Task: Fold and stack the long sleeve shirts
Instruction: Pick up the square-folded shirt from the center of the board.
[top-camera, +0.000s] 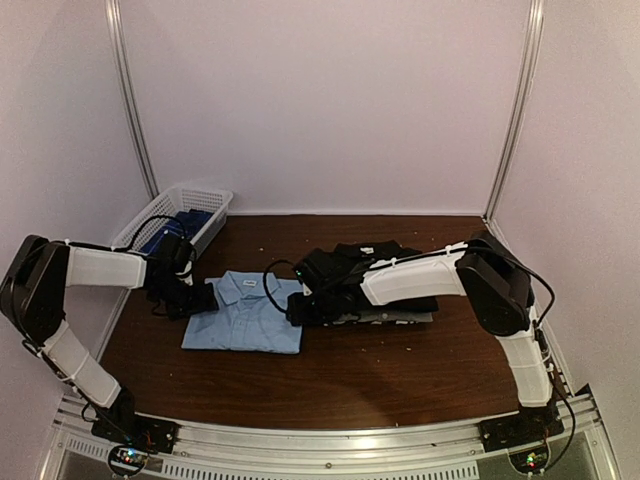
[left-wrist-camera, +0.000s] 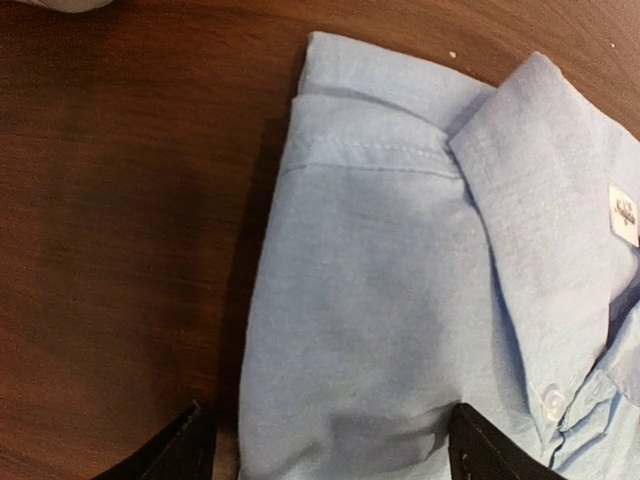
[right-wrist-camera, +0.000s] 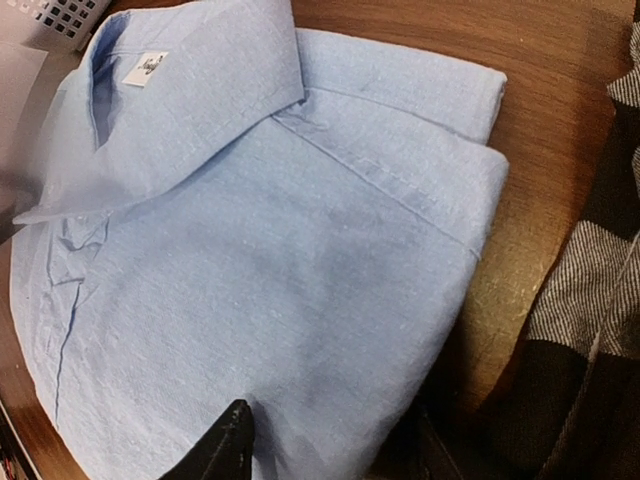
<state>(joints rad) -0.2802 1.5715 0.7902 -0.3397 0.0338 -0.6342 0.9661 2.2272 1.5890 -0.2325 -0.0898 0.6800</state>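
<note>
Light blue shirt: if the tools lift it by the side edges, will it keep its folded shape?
Probably not: the light blue shirt is thin cloth with loose folded layers at its edge, so the middle would likely sag and layers slip open. It looks light, and on the smooth wooden table it should slide if pushed, though it may bunch.

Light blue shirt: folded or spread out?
Folded. The light blue shirt lies as a compact rectangle, collar up, no sleeves showing; both wrist views show doubled side edges.
</note>
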